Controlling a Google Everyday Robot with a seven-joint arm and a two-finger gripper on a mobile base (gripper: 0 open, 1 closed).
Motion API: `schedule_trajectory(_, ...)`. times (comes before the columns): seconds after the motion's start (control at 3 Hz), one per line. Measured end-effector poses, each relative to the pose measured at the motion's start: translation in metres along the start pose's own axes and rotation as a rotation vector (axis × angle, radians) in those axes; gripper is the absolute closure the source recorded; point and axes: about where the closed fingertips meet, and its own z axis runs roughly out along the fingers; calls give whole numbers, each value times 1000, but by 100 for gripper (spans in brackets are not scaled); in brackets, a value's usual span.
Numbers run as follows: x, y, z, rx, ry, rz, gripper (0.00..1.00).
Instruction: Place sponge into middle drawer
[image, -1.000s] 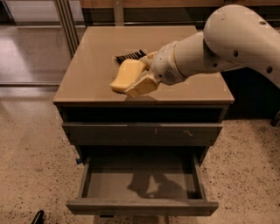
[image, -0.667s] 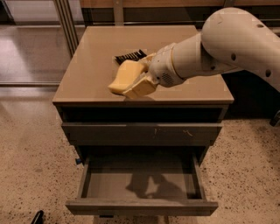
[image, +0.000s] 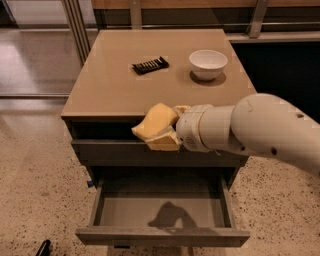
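Note:
My gripper is shut on the pale-yellow sponge and holds it in the air at the front edge of the cabinet top, in front of the closed upper drawer front. The white arm reaches in from the right. The middle drawer is pulled out below, with nothing inside, and the shadow of the sponge and gripper falls on its floor. The sponge hangs well above the drawer, over its rear part.
A black ribbed bar and a white bowl rest on the tan cabinet top. A closed grey drawer front sits above the open drawer. Speckled floor surrounds the cabinet, with a small dark object at the lower left.
The arm has carried the sponge from above the tabletop forward and down to the cabinet's front edge, over the open drawer. The bar and the bowl now show fully.

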Motion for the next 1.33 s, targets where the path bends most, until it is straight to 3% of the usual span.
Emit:
schedule_trajectory(0.67,91,8,17,154,18,230,100)
schedule_trajectory(1.33,86,8,17,168,2,214,100)
